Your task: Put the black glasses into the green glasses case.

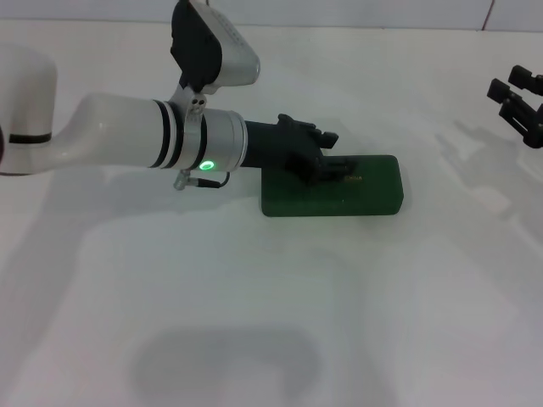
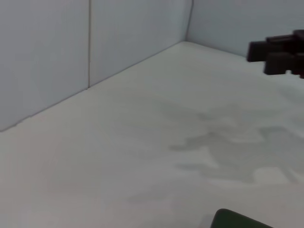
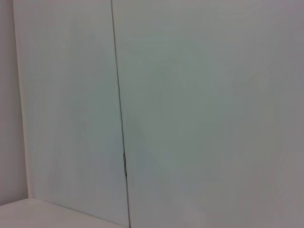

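Head view gives us the green glasses case (image 1: 333, 197) lying closed and flat on the white table (image 1: 254, 322), a little right of centre. We cannot see the black glasses in any view. Our left gripper (image 1: 327, 170) reaches in from the left and sits over the lid, apparently touching it; its fingers are partly open. Our right gripper (image 1: 519, 103) hangs at the far right, well apart from the case, fingers parted.
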`<state>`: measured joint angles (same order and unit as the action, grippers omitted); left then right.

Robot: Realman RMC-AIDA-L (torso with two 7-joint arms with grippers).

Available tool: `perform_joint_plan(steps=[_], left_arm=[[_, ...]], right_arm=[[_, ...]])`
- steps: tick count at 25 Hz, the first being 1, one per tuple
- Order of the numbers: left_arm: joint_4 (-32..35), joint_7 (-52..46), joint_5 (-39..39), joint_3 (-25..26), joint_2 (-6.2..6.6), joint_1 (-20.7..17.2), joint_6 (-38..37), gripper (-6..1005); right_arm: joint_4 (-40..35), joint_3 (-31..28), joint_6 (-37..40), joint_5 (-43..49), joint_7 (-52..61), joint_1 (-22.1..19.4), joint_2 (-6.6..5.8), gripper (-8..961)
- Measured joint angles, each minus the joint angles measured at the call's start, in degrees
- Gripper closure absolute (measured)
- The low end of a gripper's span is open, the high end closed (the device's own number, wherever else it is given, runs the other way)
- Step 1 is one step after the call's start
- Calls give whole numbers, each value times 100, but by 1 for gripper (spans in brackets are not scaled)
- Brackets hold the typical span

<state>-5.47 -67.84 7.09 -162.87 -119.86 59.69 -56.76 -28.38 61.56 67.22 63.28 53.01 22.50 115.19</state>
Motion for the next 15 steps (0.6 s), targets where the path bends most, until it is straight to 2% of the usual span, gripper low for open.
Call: perform_joint_plan(steps=[4,5,6,8,11,14,15], left_arm=[[-66,560,707,3,36,-178,-767,456],[-126,717,960,1,56,-263,-1135,454],[-274,909,1307,0,98,-412,-1787,452],[-518,1040,1680,-1,184,-653,-2899,447],[-779,1371,1811,-1,366,-1100,-4464,441],[-809,2086,1774,-5,506,-1674,-5410,434],[-803,2281,1758,-4,523,-1824,-5578,387]], right_arm=[[-24,35,326,146,-1,16,-23,599],[-49,68,809,393,8,45,-58,598],[-49,68,809,393,8,45,-58,598],[-68,86,1529,831,62,147,-113,597],[-112,95,2269,1421,149,320,-114,595],[-166,113,2586,1933,134,515,-12,465],[-158,131,2584,1997,116,572,14,422]])
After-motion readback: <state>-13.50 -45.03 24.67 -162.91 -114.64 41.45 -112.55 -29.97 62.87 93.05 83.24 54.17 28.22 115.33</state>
